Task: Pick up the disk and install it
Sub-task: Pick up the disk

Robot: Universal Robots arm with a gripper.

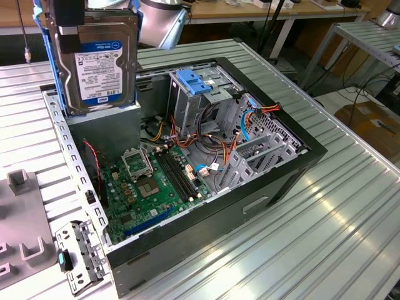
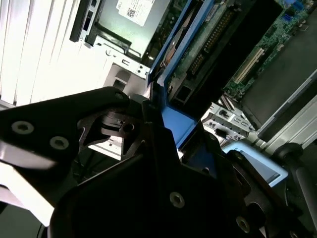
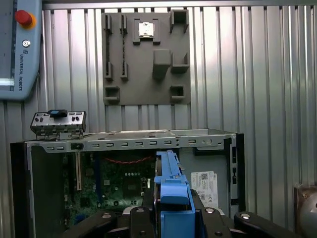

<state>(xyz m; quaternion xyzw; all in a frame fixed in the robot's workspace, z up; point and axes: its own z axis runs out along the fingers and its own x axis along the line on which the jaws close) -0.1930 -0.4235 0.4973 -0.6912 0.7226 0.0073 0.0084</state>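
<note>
Silver-grey metal hard disk with blue rails (image 1: 97, 62) hangs upper left, half-cropped black gripper (image 1: 69, 14) jaws clamped on it; open black computer case (image 1: 187, 242) and orange cable mess (image 1: 215, 134) below.

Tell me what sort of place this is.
Probably a robotics lab or workshop set up for PC assembly: an open PC case sits on a ribbed metal table, the claw holds a disk above it, and a pendant with a red stop button lies nearby.

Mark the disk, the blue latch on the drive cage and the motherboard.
disk (image 1: 103, 72): exterior view, middle of its white-and-blue label.
blue latch (image 1: 192, 82): exterior view, its flat top face.
motherboard (image 1: 122, 187): exterior view, bare green board near the processor socket.
</note>
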